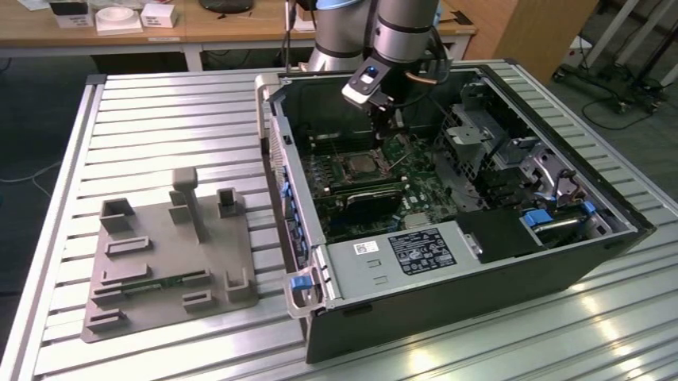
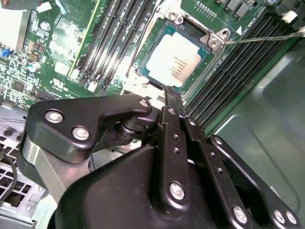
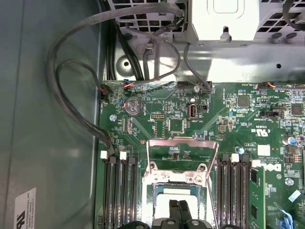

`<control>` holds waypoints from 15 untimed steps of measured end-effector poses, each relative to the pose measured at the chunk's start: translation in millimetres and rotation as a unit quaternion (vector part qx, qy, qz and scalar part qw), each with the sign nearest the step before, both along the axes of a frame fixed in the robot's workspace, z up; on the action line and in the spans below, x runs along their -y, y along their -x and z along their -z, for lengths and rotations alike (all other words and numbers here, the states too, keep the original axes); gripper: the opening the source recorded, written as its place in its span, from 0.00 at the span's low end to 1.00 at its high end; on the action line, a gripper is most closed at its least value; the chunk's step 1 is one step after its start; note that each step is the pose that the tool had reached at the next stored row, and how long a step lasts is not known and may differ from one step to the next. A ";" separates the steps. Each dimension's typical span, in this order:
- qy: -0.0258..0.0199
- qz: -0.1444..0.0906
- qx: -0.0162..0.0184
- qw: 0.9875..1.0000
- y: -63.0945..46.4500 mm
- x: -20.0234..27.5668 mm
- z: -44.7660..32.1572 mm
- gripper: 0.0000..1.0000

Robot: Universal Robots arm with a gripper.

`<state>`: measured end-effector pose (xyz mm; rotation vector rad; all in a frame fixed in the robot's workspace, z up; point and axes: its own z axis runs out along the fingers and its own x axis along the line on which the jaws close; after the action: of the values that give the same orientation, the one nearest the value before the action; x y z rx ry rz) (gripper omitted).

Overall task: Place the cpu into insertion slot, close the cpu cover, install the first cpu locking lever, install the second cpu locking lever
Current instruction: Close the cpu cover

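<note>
The computer case (image 1: 278,159) lies open on the slatted metal table (image 1: 159,111), filling the middle and the exterior view's right. Its side walls stand up around the green motherboard (image 1: 424,178), so the only open way in is from above. The power supply (image 1: 414,250) sits at the case's near edge. A grey fixture tray (image 1: 159,270) lies on the table well apart, toward the exterior view's left.

The insertion slot (image 2: 213,44) is hemmed in by long black memory slots (image 2: 112,38) on two opposite sides. The cpu (image 2: 174,59) lies flat inside it, silvery top up. In the first wrist view the cpu cover (image 3: 182,143) is swung up off the slot, with green board visible through its window. A thin locking lever (image 2: 259,38) sticks out from one corner of the slot, over the memory slots.

The arm comes down from the upper middle of the exterior view into the case, wrist pointing downward. The gripper (image 2: 169,93) hangs just above the slot's edge beside the cpu. Its fingers are drawn narrow, almost together, with nothing between them.
</note>
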<state>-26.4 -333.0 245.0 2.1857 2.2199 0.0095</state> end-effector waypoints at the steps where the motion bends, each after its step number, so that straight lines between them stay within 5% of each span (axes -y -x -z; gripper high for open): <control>1: 0.000 0.000 0.000 1.000 -0.1 0.0 -0.6 0.10; 15: 0.000 0.000 0.000 1.000 -1.2 0.0 -1.5 0.10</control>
<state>-25.2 -333.0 246.6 2.1855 2.2201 0.0095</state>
